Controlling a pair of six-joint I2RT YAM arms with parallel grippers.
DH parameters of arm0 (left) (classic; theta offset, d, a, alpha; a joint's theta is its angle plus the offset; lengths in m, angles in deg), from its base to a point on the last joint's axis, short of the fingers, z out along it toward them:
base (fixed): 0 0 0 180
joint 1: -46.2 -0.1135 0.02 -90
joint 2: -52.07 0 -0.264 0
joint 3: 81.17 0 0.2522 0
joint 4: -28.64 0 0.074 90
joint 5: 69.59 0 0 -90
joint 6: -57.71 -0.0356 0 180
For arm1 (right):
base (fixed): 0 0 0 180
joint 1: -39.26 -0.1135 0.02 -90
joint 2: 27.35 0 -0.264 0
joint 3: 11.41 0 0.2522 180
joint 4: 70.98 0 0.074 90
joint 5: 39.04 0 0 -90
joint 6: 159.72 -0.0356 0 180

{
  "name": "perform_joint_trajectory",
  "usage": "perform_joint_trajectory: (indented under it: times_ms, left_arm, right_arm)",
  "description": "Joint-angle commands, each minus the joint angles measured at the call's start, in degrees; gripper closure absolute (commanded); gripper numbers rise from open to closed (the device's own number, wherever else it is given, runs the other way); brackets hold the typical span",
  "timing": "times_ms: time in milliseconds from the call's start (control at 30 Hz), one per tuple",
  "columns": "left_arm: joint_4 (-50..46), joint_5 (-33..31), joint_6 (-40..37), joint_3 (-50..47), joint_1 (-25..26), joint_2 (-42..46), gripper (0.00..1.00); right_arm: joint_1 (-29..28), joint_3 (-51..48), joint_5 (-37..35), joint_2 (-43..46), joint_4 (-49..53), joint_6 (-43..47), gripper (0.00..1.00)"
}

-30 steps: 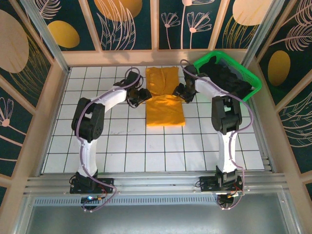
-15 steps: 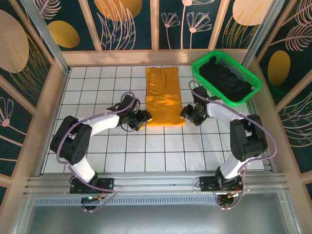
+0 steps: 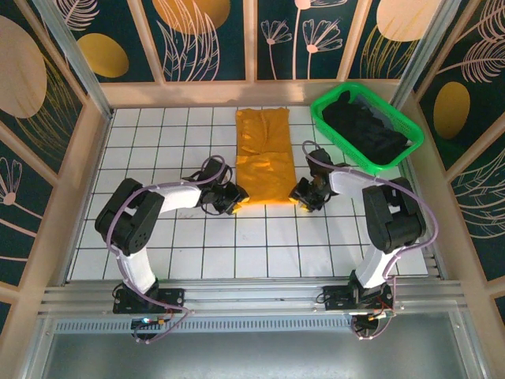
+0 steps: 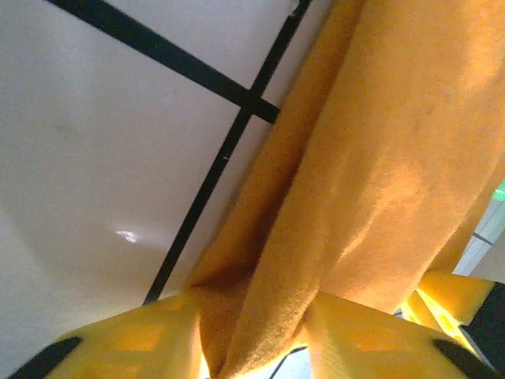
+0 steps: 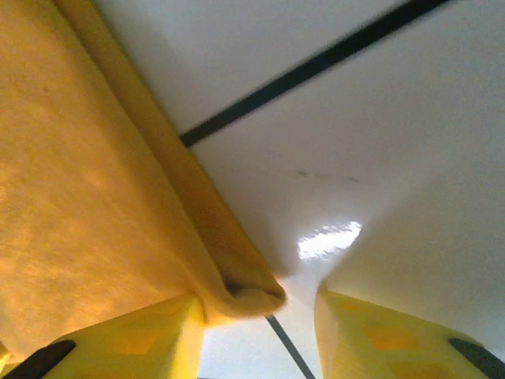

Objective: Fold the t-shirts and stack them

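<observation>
Left end effector (image 4: 251,312): closing on shirt (image 4: 379,158) hem;
Right end effector (image 5: 256,304): part open; corner between jaws, unclamped;
Risk: lifting now; right corner slips, fold skews

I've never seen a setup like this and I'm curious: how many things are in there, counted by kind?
Orange-yellow t-shirt: 1
Heap of black clothes, pieces too tangled to count singly: 1
Green basket: 1
Robot arms, left arm and right arm: 2
Total: 5
</observation>
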Motion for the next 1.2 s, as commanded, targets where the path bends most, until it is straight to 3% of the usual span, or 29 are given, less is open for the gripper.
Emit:
perform_joint_trajectory:
  times_ms: [0,67,133,333,500,633,967,1167]
  left_arm:
    - [1.04,-0.55,0.3,3.86,-0.36,-1.67,0.73]
    - [0.39,-1.87,-0.08,5.41,-0.78,-1.71,0.84]
    - [-0.7,-3.34,-0.81,7.67,-1.75,-1.17,1.0]
    - [-8.03,-6.14,-5.75,22.7,-7.59,1.34,1.0]
    - [-10.85,-2.57,-7.52,30.1,-9.14,1.29,1.0]
    - [-8.28,0.91,-6.42,21.58,-9.18,4.15,1.0]
    - [-7.39,11.88,-8.77,-7.16,-7.05,17.81,1.0]
    - [-6.84,12.7,-8.85,-17.42,-4.08,23.79,1.0]
  right_arm:
    - [-0.14,3.25,0.49,-3.44,-3.99,-0.55,0.82]
    - [0.04,5.34,-0.37,-3.78,-3.53,0.06,0.97]
    - [0.26,8.24,-1.47,-3.82,-2.27,1.23,1.0]
    - [2.65,27.53,-3.2,-5.65,6.13,6.04,1.0]
    - [3.42,38.92,-2.15,-6.47,10.17,6.58,1.0]
    - [2.22,31.61,2.03,-3.41,8.31,4.8,1.0]
    - [-7.11,-3.1,9.21,15.39,7.58,-0.75,1.0]
    - [-9.02,-8.91,13.07,19.32,12.9,1.12,1.0]
